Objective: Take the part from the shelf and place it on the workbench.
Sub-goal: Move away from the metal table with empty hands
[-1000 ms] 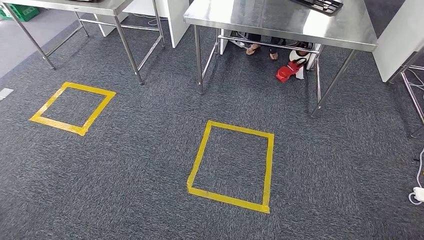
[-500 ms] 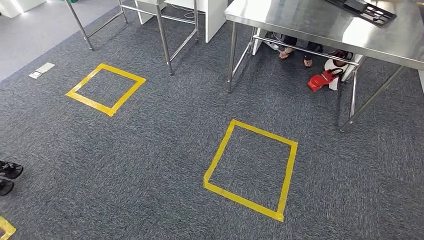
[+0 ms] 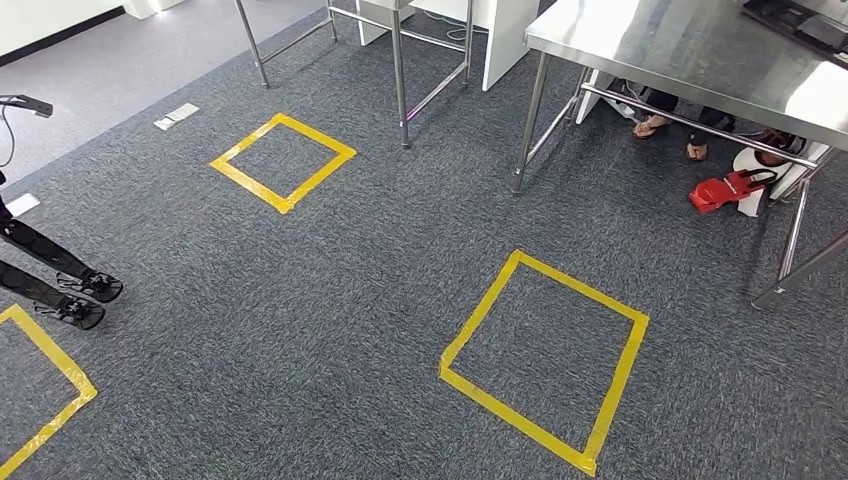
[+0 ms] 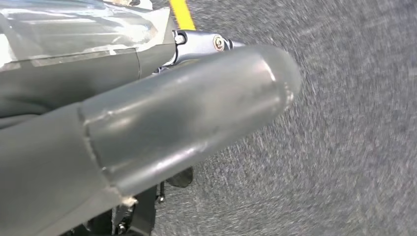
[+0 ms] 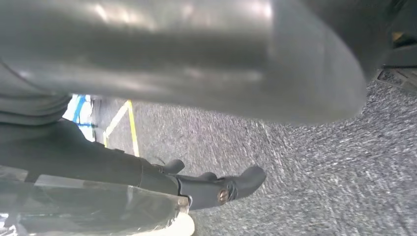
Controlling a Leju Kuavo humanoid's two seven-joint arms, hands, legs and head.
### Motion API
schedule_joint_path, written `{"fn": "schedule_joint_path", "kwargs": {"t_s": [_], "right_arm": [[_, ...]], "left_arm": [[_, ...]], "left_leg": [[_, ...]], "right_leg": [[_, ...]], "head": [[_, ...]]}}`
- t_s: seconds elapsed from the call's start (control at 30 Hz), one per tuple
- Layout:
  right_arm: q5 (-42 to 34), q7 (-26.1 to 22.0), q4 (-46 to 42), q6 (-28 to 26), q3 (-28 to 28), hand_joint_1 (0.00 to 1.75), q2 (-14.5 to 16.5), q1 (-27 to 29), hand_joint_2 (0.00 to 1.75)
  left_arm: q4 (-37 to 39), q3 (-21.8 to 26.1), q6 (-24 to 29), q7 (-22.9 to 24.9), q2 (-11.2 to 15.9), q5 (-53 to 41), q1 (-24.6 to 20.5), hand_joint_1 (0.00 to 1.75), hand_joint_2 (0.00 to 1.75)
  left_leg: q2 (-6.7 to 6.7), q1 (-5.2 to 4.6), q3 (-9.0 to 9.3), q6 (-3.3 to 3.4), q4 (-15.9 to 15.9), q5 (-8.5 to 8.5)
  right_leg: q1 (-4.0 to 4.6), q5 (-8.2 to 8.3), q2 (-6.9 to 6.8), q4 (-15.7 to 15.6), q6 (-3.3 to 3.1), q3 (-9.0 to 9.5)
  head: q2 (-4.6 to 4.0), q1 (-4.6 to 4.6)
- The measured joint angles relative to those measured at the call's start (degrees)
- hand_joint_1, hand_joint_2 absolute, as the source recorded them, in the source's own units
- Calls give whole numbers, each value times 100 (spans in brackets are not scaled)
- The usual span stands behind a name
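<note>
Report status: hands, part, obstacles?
Left hand and right hand over carpet, grip unclear. No part visible. Steel table ahead right; another robot's feet at left.

No words, numbers or labels can be read anywhere. The yellow tape squares (image 3: pixel 545 362) on the carpet are plain, and the red thing (image 3: pixel 727 189) under the steel table (image 3: pixel 690 55) shows no letters.

Head view high, angled down over grey carpet (image 3: pixel 330 300) toward steel workbench (image 3: pixel 690 50), left wrist view close behind left hand (image 4: pixel 147 128), right wrist view behind right hand (image 5: pixel 187 64), all sharing carpet
</note>
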Motion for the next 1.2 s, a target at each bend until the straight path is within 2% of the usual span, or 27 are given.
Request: {"fn": "schedule_joint_path", "kwargs": {"t_s": [0.03, 0.1, 0.13, 0.17, 0.2, 0.23, 0.27, 0.33, 0.4, 0.47, 0.5, 0.53, 0.6, 0.63, 0.67, 0.7, 0.73, 0.77, 0.83, 0.9, 0.97, 1.0, 1.03, 1.07, 1.13, 1.17, 1.2], "right_arm": [[68, -12, 1, 23, 59, 0, 25, -3, 0], [244, -73, 3, 117, 192, 0, 51, -10, 0], [331, -124, 4, 192, 267, 0, 55, -16, 0], [405, -180, 5, 271, 341, 0, 51, -31, 0], [467, -226, 5, 354, 410, 0, 42, -52, 0], [522, -255, 5, 444, 476, 0, 32, -81, 0], [575, -260, 5, 528, 540, 0, 23, -114, 0], [675, -237, 5, 649, 660, 0, 4, -176, 0], [753, -212, 4, 684, 768, 0, -18, -223, 0], [808, -204, 3, 685, 861, 0, -33, -261, 0], [829, -203, 3, 685, 901, 0, -38, -275, 0], [844, -204, 4, 686, 936, 0, -40, -278, 0], [857, -204, 5, 694, 991, 0, -49, -263, 0], [858, -204, 7, 699, 1012, 0, -54, -248, 0], [858, -204, 8, 703, 1029, 0, -58, -236, 0], [859, -204, 9, 706, 1041, 0, -65, -229, 0], [872, -202, 10, 716, 1050, 0, -70, -226, 0], [895, -199, 10, 734, 1063, 0, -78, -227, 0], [961, -170, 12, 776, 1108, 0, -94, -222, 0], [980, -120, 16, 760, 1150, 0, -101, -220, 0], [949, -86, 19, 696, 1163, 0, -94, -224, 0], [932, -81, 19, 667, 1166, 0, -87, -224, 0], [923, -80, 19, 646, 1167, 0, -78, -221, 0], [919, -81, 19, 633, 1169, 0, -67, -216, 0], [914, -90, 20, 614, 1171, 0, -55, -193, 0], [914, -110, 21, 610, 1171, 0, -56, -178, 0], [919, -142, 21, 608, 1173, 0, -60, -165, 0]], "left_arm": [[-2, 90, 66, -25, 17, 58, -5, 0, 0], [-4, 247, 231, -88, 21, 197, -28, 0, 0], [-4, 325, 321, -114, 13, 265, -38, 0, 0], [-4, 401, 408, -132, 2, 317, -39, 0, 0], [-3, 470, 495, -142, -10, 353, -35, 0, 0], [-4, 535, 578, -146, -20, 386, -31, 0, 0], [-4, 594, 659, -138, -27, 424, -30, 0, 0], [-5, 710, 829, -10, -52, 512, -53, 0, 0], [-4, 818, 1020, 251, -95, 580, -88, 0, 0], [-3, 909, 1188, 460, -137, 614, -92, 0, 0], [-3, 945, 1265, 513, -158, 624, -86, 0, 0], [-4, 976, 1327, 544, -175, 631, -84, 0, 0], [-5, 1025, 1403, 570, -199, 636, -91, 0, 0], [-5, 1044, 1416, 576, -202, 636, -94, 0, 0], [-5, 1059, 1425, 578, -206, 637, -94, 0, 0], [-5, 1071, 1438, 580, -209, 637, -92, 0, 0], [-5, 1081, 1467, 581, -212, 638, -89, 0, 0], [-5, 1091, 1510, 584, -218, 638, -86, 0, 0], [-5, 1111, 1649, 633, -229, 634, -87, 0, 0], [-5, 1119, 1811, 776, -235, 585, -83, 0, 0], [-5, 1117, 1926, 942, -235, 483, -62, 0, 0], [-5, 1112, 1956, 999, -235, 437, -50, 0, 0], [-4, 1106, 1973, 1033, -238, 405, -45, 0, 44], [-4, 1099, 1984, 1052, -241, 390, -48, 0, 87], [-3, 1083, 1984, 1093, -248, 342, -62, 0, 175], [-3, 1065, 1971, 1136, -248, 283, -65, 0, 175], [-3, 1030, 1933, 1209, -247, 179, -58, 0, 175]], "left_leg": [[132, 3, -90, -18, 181, -125], [432, 7, -413, -49, 877, -531], [505, 15, -596, -66, 1280, -711], [542, 23, -722, -77, 1569, -803], [565, 28, -745, -82, 1650, -783], [596, 31, -649, -81, 1495, -660], [662, 32, -448, -75, 1138, -479], [919, 17, -8, -41, 332, -208], [1028, -19, 150, 22, 10, -155], [879, -43, 133, 115, -15, -127], [812, -46, 133, 165, -40, -102], [743, -38, 132, 218, -66, -69], [604, -29, 115, 284, -88, -25], [519, -31, 99, 299, -87, -17], [430, -36, 89, 303, -85, -13], [340, -42, 84, 305, -82, -10], [248, -45, 86, 304, -79, -8], [160, -47, 92, 299, -76, -5], [-9, -56, 96, 271, -61, -4], [-130, -70, 71, 215, -46, 0], [-230, -64, 35, 143, -47, 21], [-211, -56, 9, 115, -22, 7], [-109, -55, -40, 92, 63, -54], [63, -56, -143, 70, 272, -190], [428, -46, -498, 28, 1007, -588], [518, -32, -683, 5, 1387, -743], [555, -15, -792, -12, 1611, -796]], "right_leg": [[-15, 21, -71, -8, -49, 4], [6, 37, -218, -9, -110, -13], [24, 39, -300, -8, -119, -24], [37, 37, -378, -7, -120, -32], [44, 35, -453, -6, -121, -42], [48, 30, -525, -6, -123, -49], [48, 22, -592, -6, -121, -51], [87, -10, -709, -2, -91, -30], [134, -40, -811, -6, -34, -6], [147, -58, -911, -22, 34, 26], [142, -101, -861, 21, 61, 31], [130, -200, -728, 166, 70, -13], [95, -543, -357, 824, 40, -305], [86, -719, -244, 1252, 28, -515], [82, -825, -196, 1587, 37, -688], [81, -839, -177, 1742, 65, -779], [82, -739, -162, 1637, 110, -747], [78, -566, -134, 1322, 155, -617], [67, -172, 84, 462, 195, -268], [70, 4, 227, 52, 145, -128], [79, 32, 133, 42, 64, -111], [65, 50, 72, 32, 21, -94], [47, 69, 5, 18, -27, -80], [29, 82, -71, 4, -74, -77], [49, 82, -237, 0, -133, -87], [64, 77, -330, 1, -141, -92], [72, 74, -417, 2, -144, -98]], "head": [[0, -22], [0, -60], [0, -69], [0, -66], [0, -69], [0, -69], [0, -70], [0, -70], [0, -41], [0, -16], [0, -11], [1, -5], [1, 21], [1, 31], [0, 36], [0, 39], [0, 39], [0, 39], [0, 42], [0, 41], [0, 39], [1, 38], [1, 33], [1, 17], [0, -10], [0, -18], [0, -17]]}}
